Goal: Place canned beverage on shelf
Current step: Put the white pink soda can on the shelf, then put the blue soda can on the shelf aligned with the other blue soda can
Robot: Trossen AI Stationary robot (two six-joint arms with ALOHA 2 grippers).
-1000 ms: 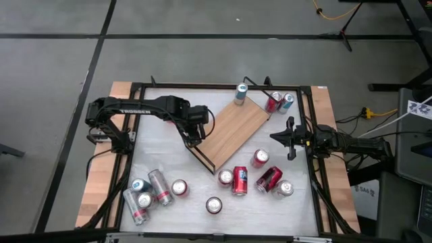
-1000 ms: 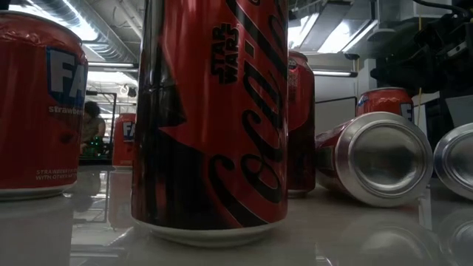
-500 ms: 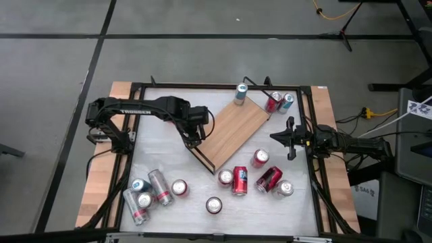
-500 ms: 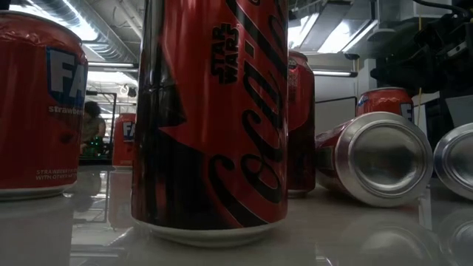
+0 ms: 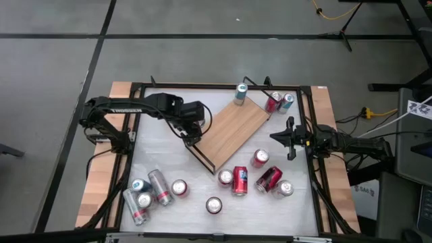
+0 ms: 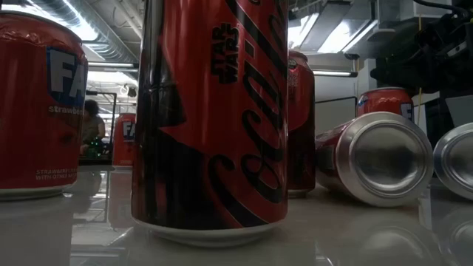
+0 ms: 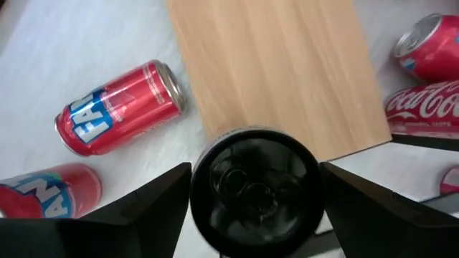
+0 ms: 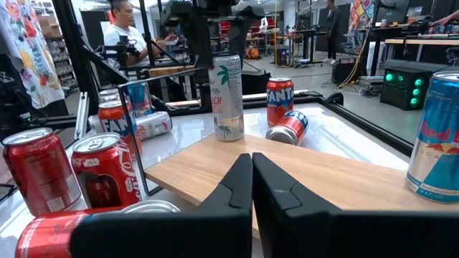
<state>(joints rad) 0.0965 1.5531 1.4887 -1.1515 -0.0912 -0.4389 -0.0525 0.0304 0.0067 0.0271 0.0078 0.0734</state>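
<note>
My left gripper [image 5: 193, 129] is part open over a white can with a palm-tree print and a black top [image 7: 254, 183], at the left end of the shelf [image 5: 233, 128], a light-wood board lying slantwise on the white table. The right wrist view shows this can [image 8: 226, 97] upright below the gripper. A blue can [image 5: 241, 93] stands on the shelf's far corner. My right gripper [image 5: 290, 138] waits shut, held level at the table's right edge. My left gripper holds nothing between its two fingers [image 7: 143, 208]. The fingers come from above, slanting down. The can stands upright on the shelf.
Red cans stand and lie near the shelf's near end [image 5: 239, 181]. Several silver and red cans lie at the near left [image 5: 148, 189]. Two cans sit at the far right corner [image 5: 278, 101]. A Coca-Cola can [image 6: 211, 118] fills the low view.
My left gripper has risen a little, and the arm has drawn slightly toward the table's left edge.
</note>
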